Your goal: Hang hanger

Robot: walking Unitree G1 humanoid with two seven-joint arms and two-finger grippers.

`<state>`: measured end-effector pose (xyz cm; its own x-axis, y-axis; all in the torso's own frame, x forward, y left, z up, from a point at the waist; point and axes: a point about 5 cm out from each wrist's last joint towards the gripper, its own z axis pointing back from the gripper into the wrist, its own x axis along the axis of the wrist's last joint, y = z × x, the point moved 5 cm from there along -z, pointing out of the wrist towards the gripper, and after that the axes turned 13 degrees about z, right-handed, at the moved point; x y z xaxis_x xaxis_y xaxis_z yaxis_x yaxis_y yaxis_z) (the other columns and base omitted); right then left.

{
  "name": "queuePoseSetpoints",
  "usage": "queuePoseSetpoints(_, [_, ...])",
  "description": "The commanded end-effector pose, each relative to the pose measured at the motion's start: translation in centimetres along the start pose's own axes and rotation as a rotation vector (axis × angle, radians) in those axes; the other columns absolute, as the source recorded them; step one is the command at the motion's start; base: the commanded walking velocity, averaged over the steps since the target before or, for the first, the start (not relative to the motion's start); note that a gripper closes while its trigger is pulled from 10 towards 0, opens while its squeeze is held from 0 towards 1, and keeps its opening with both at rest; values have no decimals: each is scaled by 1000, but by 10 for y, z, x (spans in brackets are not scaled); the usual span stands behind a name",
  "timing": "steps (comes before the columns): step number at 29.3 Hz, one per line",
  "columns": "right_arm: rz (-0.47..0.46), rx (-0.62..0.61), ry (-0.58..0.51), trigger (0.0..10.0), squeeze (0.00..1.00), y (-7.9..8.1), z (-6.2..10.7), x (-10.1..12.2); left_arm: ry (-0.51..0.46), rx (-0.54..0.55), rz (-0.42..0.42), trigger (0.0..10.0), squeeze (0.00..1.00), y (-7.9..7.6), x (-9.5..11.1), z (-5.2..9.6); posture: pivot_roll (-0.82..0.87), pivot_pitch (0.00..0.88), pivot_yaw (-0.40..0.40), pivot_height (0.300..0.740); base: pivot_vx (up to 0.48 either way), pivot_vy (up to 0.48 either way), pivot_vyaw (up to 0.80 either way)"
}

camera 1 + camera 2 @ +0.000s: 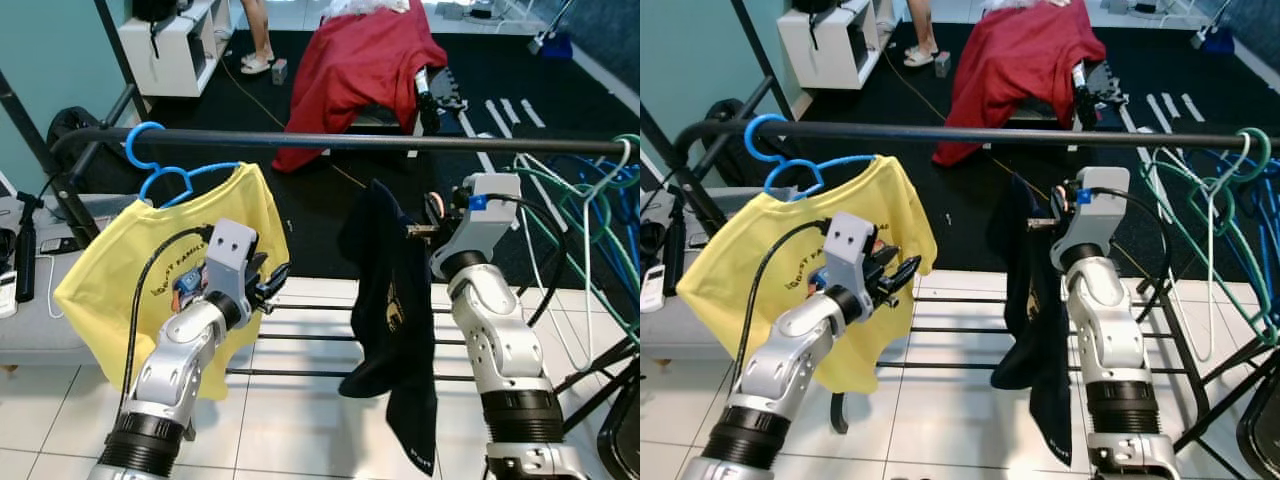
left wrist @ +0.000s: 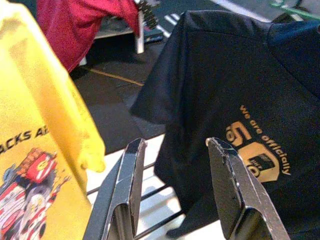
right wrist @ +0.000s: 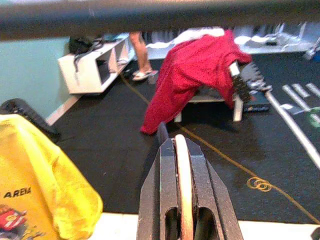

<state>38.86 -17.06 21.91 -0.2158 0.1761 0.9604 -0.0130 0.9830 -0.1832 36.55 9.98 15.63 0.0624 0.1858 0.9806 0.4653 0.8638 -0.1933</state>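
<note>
A dark carpeted room with a white tiled strip in front holds a long black metal clothes rail [image 1: 400,143] running across the scene. At the far left of the rail, a bright blue plastic hanger [image 1: 160,165] hooks over the bar and carries a yellow printed T-shirt [image 1: 110,270]. Just in front of that shirt hovers the left gripper [image 1: 272,283], its jaws spread apart with nothing between them, pointing toward a black T-shirt with gold lettering [image 1: 395,310] that hangs in the middle. The right gripper [image 1: 1042,222] is raised just below the rail, at the top of the black shirt; its jaws are pressed together on a thin pale hanger [image 3: 181,185], with the rail directly above it. Further right, green and white wire hangers [image 1: 590,230] dangle from the rail's end. Behind, a red cloth [image 1: 365,60] drapes over a low bench.
</note>
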Motion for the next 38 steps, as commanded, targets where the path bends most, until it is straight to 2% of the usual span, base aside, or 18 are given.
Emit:
queuePoseSetpoints(1, [8, -30, -76, 10000, 0, -4, 2, 18, 9, -27, 1, 10000, 0, -6, -3, 2, -92, 115, 15, 740, 0, 0, 0])
queuePoseSetpoints(2, [8, -30, -76, 10000, 0, -4, 2, 18, 9, -27, 1, 10000, 0, -6, -3, 2, -92, 115, 15, 740, 0, 0, 0])
queuePoseSetpoints(5, [41, -42, -152, 10000, 0, -4, 1, 39, 12, -37, 2, 10000, 0, -8, -4, 1, -95, 107, 19, 740, 0, 0, 0])
queuePoseSetpoints(14, [66, -60, -238, 10000, 0, -12, -6, 66, 8, -45, 1, 10000, 0, -9, -2, 0, -93, 104, 22, 740, 0, 0, 0])
queuePoseSetpoints(16, [62, -32, -290, 10000, 0, -13, -11, 84, 4, -49, 0, 10000, 0, -9, -1, 0, -94, 106, 23, 740, 0, 0, 0])
queuePoseSetpoints(23, [66, -8, -368, 10000, 0, -15, -15, 110, -1, -49, 1, 10000, 0, -8, 2, -1, -95, 118, 22, 740, 0, 0, 0])
queuePoseSetpoints(30, [58, -32, -353, 10000, 0, -23, -23, 114, 3, -46, 2, 10000, 0, -8, 1, 0, -94, 123, 24, 740, 0, 0, 0])
queuePoseSetpoints(33, [56, -63, -289, 10000, 0, -36, -36, 106, 10, -48, -2, 10000, 0, -7, 0, -1, -92, 125, 26, 740, 0, 0, 0])
queuePoseSetpoints(35, [55, -77, -187, 10000, 0, -47, -49, 93, 20, -52, -9, 10000, 0, -7, -1, -1, -90, 127, 26, 740, 0, 0, 0])
queuePoseSetpoints(38, [51, -79, -151, 10000, 0, -51, -55, 87, 23, -54, -9, 10000, 0, -7, -1, -1, -87, 127, 24, 740, 0, 0, 0])
